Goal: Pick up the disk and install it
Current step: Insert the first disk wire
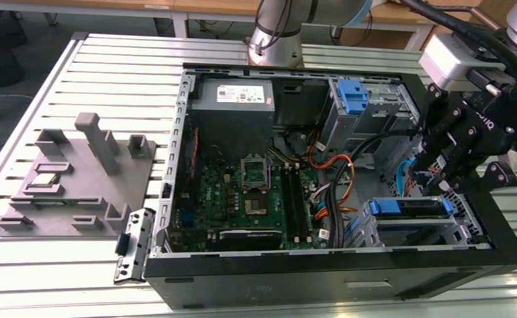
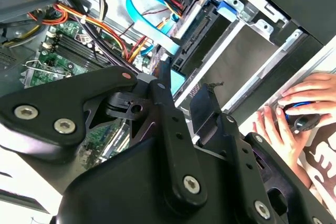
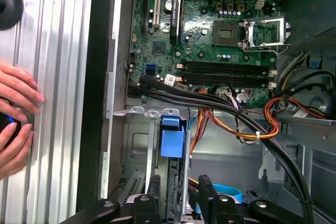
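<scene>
Exterior view first: open computer case [image 1: 329,281] lying on a slatted metal table [image 1: 55,265]; grey fixture block [image 1: 73,179] well off to the exterior view's left; gripper [image 1: 437,177] hanging over the drive cage at the exterior view's right edge of the case. Seeing the disk [image 1: 408,207] seated in that cage, just below the gripper; lying with its long axis running across the exterior view from left to right, blue rail ends at both tips, left tip pointing toward the motherboard [image 1: 240,199]. Grey power supply [image 1: 234,96] at the far side of the case, upright blue latch [image 1: 351,96] beside it.

Second wrist view: gripper [image 2: 184,90] spread apart, clamping nothing as far as visible; fingertips [image 2: 164,77] hovering just above the disk [image 2: 202,35]; looking at its dark connector edge here, long axis slanting between two blue rail ends. A person's hand [image 2: 294,114] resting outside the case wall.

First wrist view: gripper [image 3: 178,188] straddling the disk [image 3: 173,145] with gaps showing, so open and not gripping; disk seen edge-on, standing in the cage, blue end aimed at the motherboard [image 3: 210,24]; orange and black cables [image 3: 236,124] crossing just beside it; hand [image 3: 16,119] on the table outside.
</scene>
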Controlling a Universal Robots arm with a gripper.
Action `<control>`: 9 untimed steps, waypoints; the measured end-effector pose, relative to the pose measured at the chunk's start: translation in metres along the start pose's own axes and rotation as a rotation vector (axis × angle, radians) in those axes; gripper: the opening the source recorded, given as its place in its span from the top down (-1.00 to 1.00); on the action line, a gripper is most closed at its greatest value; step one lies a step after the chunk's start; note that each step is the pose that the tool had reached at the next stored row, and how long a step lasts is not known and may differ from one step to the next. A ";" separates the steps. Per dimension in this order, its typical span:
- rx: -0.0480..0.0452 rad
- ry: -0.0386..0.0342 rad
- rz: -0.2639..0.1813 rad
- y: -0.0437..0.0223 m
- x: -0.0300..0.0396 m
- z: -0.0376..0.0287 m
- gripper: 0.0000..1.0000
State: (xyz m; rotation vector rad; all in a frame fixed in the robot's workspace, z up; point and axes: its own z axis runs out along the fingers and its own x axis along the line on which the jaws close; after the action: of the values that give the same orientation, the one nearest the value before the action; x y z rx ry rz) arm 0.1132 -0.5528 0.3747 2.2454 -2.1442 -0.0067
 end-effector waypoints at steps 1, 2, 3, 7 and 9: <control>0.0001 -0.0002 0.000 0.0000 -0.0009 0.0000 0.15; 0.0000 -0.0005 0.000 -0.0001 -0.0018 0.0001 0.15; 0.0001 -0.0010 0.000 -0.0002 -0.0041 0.0001 0.15; 0.0001 -0.0012 0.000 -0.0106 -0.0051 0.0012 0.15; 0.0001 -0.0010 0.000 -0.0124 -0.0051 0.0032 0.15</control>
State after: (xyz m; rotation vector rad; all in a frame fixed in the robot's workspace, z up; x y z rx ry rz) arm 0.1253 -0.5472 0.3710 2.2460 -2.1448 -0.0078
